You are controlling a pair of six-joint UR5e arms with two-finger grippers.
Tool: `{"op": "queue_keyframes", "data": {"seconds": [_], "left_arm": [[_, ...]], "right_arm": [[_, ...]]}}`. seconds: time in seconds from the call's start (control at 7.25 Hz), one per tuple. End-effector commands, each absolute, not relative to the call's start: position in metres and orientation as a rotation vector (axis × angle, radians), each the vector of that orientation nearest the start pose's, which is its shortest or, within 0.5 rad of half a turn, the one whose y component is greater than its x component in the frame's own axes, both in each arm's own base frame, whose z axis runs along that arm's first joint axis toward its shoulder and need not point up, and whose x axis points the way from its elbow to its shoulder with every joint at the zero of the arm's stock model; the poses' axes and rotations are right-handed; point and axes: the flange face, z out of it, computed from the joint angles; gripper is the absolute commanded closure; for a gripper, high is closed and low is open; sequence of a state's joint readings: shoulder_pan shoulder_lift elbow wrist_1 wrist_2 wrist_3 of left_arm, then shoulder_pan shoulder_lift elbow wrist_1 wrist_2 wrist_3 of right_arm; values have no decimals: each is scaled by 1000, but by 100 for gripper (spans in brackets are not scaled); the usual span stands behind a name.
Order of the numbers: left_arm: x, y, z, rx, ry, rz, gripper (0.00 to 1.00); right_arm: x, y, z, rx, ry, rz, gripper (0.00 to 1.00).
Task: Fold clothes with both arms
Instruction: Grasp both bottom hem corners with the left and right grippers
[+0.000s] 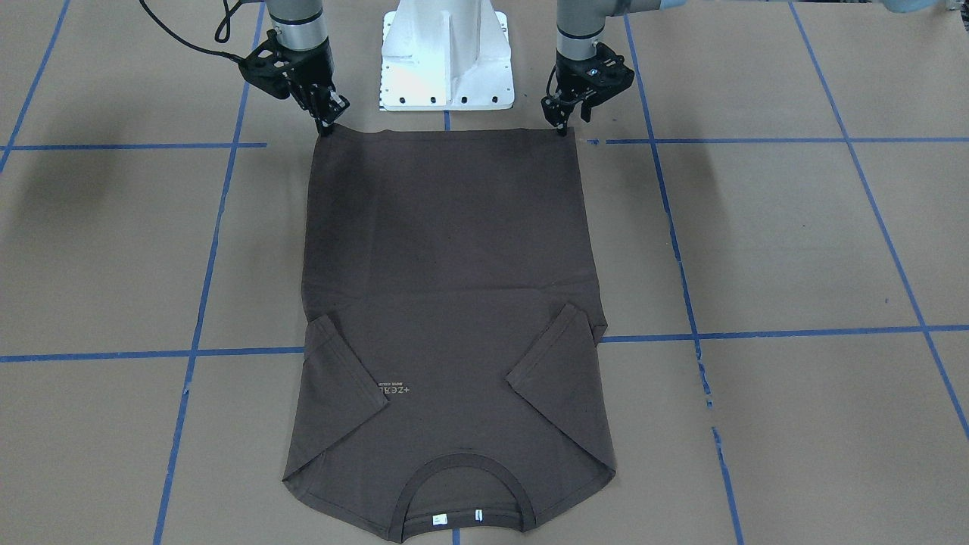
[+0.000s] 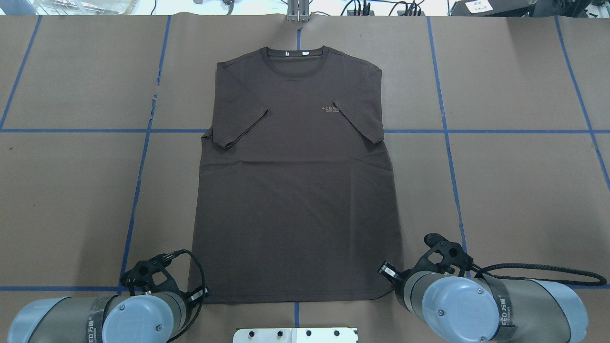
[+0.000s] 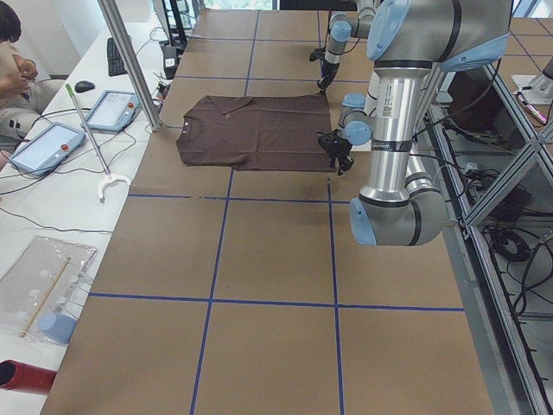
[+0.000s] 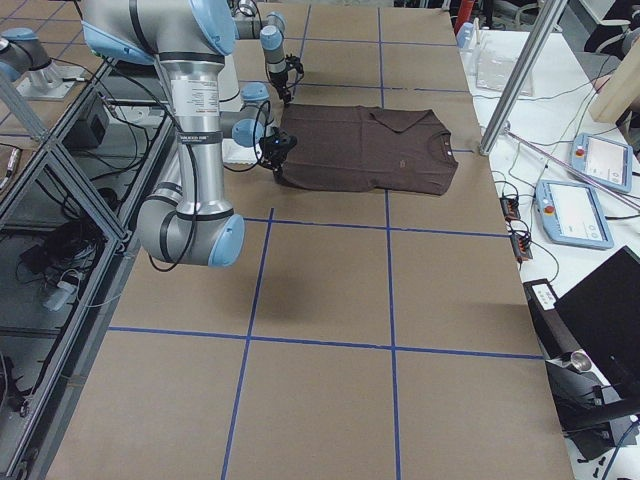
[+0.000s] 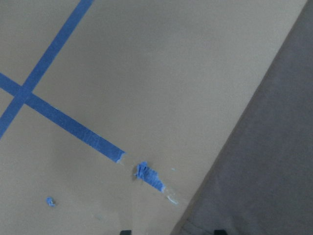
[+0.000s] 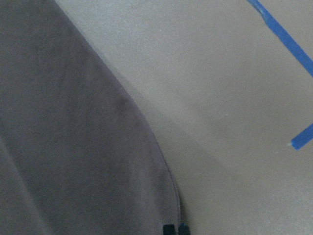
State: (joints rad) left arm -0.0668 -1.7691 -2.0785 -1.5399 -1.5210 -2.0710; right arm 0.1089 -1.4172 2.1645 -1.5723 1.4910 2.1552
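The dark brown T-shirt [image 1: 447, 250] lies flat on the brown table, both sleeves folded in over the chest, collar [image 2: 295, 57] at the far end from me. My left gripper [image 1: 566, 125] is down at one near hem corner. In the left wrist view [image 5: 171, 231] its fingertips stand wide apart on either side of the hem corner, so it is open. My right gripper [image 1: 327, 125] is at the other near hem corner. In the right wrist view [image 6: 176, 229] its fingertips are pinched together on the hem edge.
The white pedestal base [image 1: 447, 60] stands just behind the hem, between the two arms. Blue tape lines [image 1: 757, 141] grid the table. A metal post [image 3: 130, 60], tablets [image 3: 112, 110] and an operator [image 3: 13, 52] are beyond the collar end.
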Motion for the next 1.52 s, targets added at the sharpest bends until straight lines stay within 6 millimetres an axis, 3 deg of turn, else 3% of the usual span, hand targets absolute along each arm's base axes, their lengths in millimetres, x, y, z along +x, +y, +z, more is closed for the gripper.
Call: {"op": "queue_keyframes", "data": {"seconds": [0.0,0.14,0.28,0.41,0.55,0.97,1.1,1.24,1.38], "left_arm": [[513,-173,341,-97,677,-557,42],[513,-172,340,-98,680,-555,47],[513,-172,340,-100,680,-560,64],[514,-172,339,-102,681,-560,89],[512,-172,337,-103,689,-555,100],[489,-170,303,-145,760,-540,100],[484,-169,298,-157,769,-537,100],[493,-165,311,-148,740,-543,100],[500,-162,320,-140,718,-529,78]], "right_arm": [[-475,-193,322,-104,-756,688,100],[-475,-193,322,-104,-756,688,100],[-475,-193,322,-104,-756,688,100],[-475,-193,322,-103,-757,689,100],[-475,-193,322,-103,-757,689,100],[-475,-194,322,-102,-757,690,100],[-471,-194,318,-104,-766,690,100],[-468,-194,315,-105,-774,692,100],[-469,-194,317,-104,-771,690,100]]}}
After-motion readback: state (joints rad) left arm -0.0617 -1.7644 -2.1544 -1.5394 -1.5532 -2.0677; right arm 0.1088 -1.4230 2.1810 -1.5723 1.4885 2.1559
